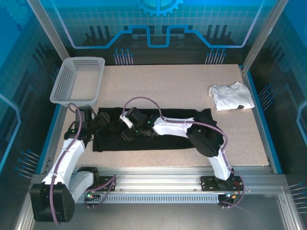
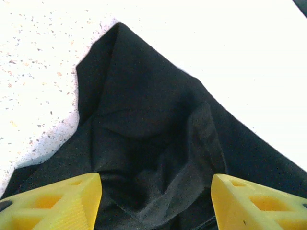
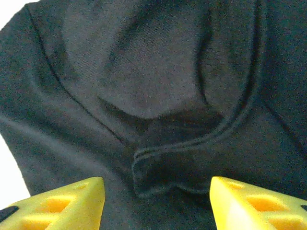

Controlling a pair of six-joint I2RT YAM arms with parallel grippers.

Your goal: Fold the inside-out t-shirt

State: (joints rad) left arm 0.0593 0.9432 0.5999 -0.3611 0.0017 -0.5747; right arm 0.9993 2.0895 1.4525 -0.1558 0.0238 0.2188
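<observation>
- Centre-low in the top view, the inside-out t-shirt [image 1: 153, 143] lies on the desk [image 1: 182, 81] as a long black band, print hidden.
- Left gripper [image 2: 156, 191] open over the shirt's left corner, right gripper [image 3: 156, 191] open over a hemmed fold; neither holds cloth.
- Step, my guess: between folds. Next move calls for pinching one end and carrying it across.
- White basket [image 1: 79, 79], upper left: nothing seen inside. White garment [image 1: 231, 96], upper right, well apart.

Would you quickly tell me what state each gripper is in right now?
Left gripper: open, holding nothing, over the t-shirt.
Right gripper: open, holding nothing.
</observation>
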